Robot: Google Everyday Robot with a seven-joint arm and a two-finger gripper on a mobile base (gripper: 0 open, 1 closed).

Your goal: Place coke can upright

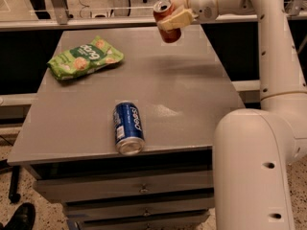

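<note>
The coke can is red with a silver top and is held in the air above the far right part of the grey table, tilted a little with its top up and to the left. My gripper is shut on the can, its cream fingers wrapped across the can's middle. The white arm reaches in from the upper right.
A blue Pepsi can lies on its side near the table's front edge. A green snack bag lies at the far left. Drawers sit below the tabletop. The robot's white base stands at the right front corner.
</note>
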